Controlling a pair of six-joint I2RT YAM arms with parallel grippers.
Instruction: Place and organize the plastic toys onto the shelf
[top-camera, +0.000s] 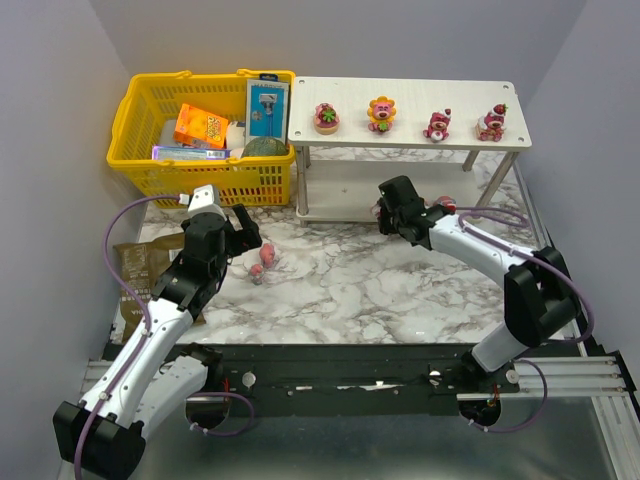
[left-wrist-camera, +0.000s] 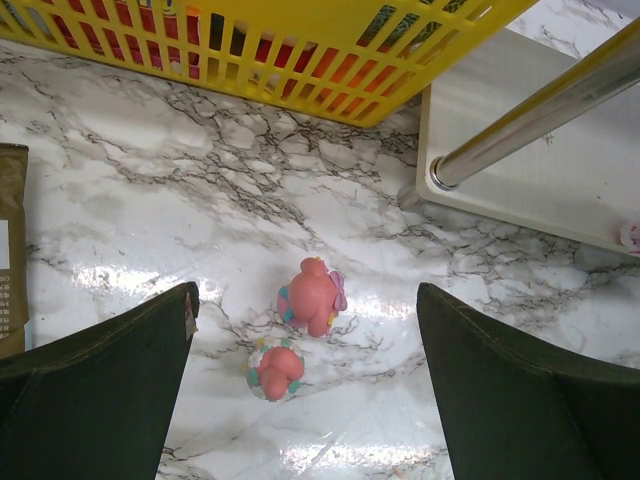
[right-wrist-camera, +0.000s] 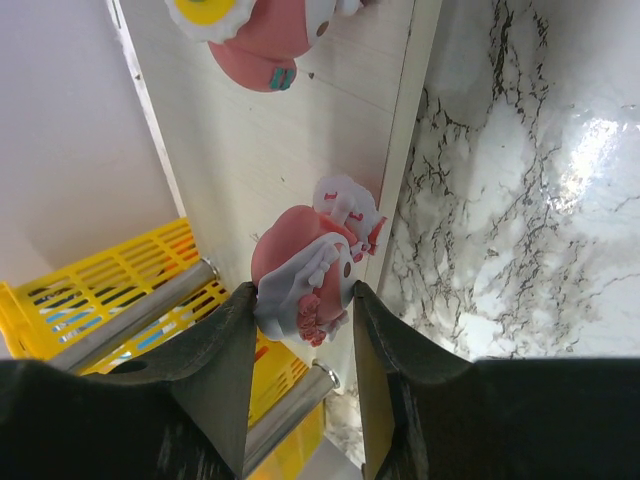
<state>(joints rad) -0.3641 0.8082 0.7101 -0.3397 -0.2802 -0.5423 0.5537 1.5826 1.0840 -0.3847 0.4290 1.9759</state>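
Where the plastic toys (top-camera: 436, 125) stand: four are spaced in a row along the top tier of the shelf (top-camera: 410, 97), upright and apart from one another; the others are lower down.
Top row, left to right: a round pink toy (top-camera: 326, 118) with a red topping, a bear with yellow flower petals (top-camera: 381, 113), a small pink bear, and a bear with a red cap (top-camera: 491, 123).
Right fingers (right-wrist-camera: 215, 370): closed narrowly on a pink-and-white toy (right-wrist-camera: 300, 275), one finger on each side of it, at the front edge of the lower tier (top-camera: 335, 190). I cannot tell whether this toy touches the board.
Lower tier, further in: another pink toy (right-wrist-camera: 262, 55) with a white-and-yellow piece lies on the board, apart from the held one.
Left fingers (left-wrist-camera: 100, 385): spread wide and holding nothing, hovering above the tabletop (top-camera: 380, 290).
Under that open gap: a larger pink figure (left-wrist-camera: 313, 296) and a rounder pink figure (left-wrist-camera: 276, 369) lie on the tabletop just beside each other, in front of the basket.
Yellow mesh basket (top-camera: 225, 180): stands just left of the shelf and holds an orange box (top-camera: 200, 127), a blue-backed card pack (top-camera: 267, 108) and other packaged goods.
Brown pouch (top-camera: 138, 262): lies flat on the tabletop to the left of the left arm.
Shelf leg (left-wrist-camera: 540, 115): a silver metal tube that meets the lower tier at its near left corner.
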